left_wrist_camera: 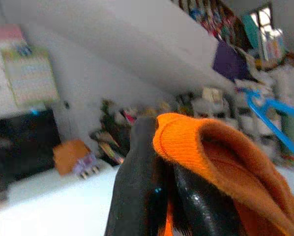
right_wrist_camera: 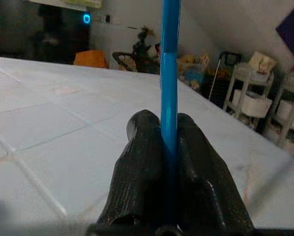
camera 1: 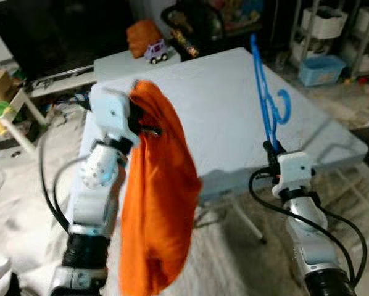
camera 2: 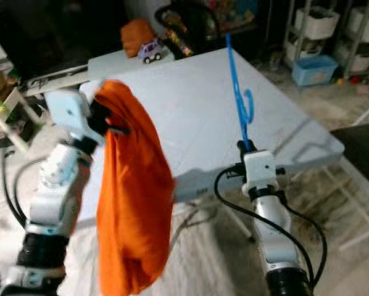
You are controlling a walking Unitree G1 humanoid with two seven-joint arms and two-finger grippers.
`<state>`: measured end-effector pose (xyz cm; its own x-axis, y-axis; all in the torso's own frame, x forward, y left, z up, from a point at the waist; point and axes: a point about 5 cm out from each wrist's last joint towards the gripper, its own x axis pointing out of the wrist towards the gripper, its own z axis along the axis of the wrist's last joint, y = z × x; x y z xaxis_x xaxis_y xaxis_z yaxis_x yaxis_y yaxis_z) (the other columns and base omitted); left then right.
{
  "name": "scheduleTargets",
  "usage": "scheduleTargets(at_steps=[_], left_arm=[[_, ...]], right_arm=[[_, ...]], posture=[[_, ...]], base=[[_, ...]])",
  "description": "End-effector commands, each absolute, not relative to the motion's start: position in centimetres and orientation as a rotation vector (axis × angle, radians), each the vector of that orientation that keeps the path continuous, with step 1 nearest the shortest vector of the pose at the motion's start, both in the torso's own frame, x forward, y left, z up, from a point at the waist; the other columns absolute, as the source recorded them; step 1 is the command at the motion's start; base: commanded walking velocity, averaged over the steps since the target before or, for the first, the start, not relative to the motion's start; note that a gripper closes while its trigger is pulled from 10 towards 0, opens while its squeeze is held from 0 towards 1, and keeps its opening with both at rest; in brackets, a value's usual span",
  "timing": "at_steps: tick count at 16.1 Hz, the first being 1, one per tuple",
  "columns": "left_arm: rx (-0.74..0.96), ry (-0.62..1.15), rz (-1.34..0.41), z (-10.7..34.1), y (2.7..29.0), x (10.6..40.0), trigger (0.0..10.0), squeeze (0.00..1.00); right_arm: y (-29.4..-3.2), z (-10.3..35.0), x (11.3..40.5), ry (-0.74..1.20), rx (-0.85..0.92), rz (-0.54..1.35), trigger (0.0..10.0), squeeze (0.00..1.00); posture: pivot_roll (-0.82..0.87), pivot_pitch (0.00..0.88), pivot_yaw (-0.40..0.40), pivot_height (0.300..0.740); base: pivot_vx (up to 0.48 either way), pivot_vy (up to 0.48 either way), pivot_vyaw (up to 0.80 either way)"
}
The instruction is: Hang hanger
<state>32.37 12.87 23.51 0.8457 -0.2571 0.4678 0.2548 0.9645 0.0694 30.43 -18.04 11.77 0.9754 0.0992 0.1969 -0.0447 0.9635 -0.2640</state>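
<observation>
Blue plastic hanger (camera 1: 266,98) — thin, upright, pinched in right hand (camera 1: 274,150)

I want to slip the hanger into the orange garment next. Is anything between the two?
Nothing visible. The right end effector holds the blue hanger upright above the white table; the left end effector holds the orange garment up, with open air between them.

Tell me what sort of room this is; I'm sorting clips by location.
Probably a lived-in home room used for laundry: a white folding table, a purple toy car beside a dark TV screen, and white storage shelves with bins.
</observation>
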Motion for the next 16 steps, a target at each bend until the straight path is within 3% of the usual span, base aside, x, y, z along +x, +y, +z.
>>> scheduleTargets(at_steps=[1,10,14,16], left_arm=[[0.031,-0.511,-0.199,23.8,14.4,32.3,10.0,0.0],[0.032,-0.459,-0.098,23.2,16.5,33.0,10.0,0.0],[0.24,-0.223,-0.074,22.9,20.1,37.7,10.0,0.0],[0.368,-0.127,-0.002,24.9,22.3,40.1,10.0,0.0]], right_arm=[[-16.6,11.2,30.5,-0.182,-0.248,0.12,10.0,0.0],[-16.1,10.8,30.5,-0.169,-0.269,0.154,10.0,0.0],[-15.6,10.7,30.5,-0.161,-0.267,0.183,10.0,0.0],[-15.4,10.7,30.6,-0.158,-0.262,0.189,10.0,0.0]], posture=[[-0.11,0.0,0.142,0.74],[-0.1,0.0,0.129,0.74],[-0.1,0.0,0.13,0.74],[-0.11,0.0,0.139,0.74]], base=[[0.0,0.0,0.0],[0.0,0.0,0.0],[0.0,0.0,0.0],[0.0,0.0,0.0]])
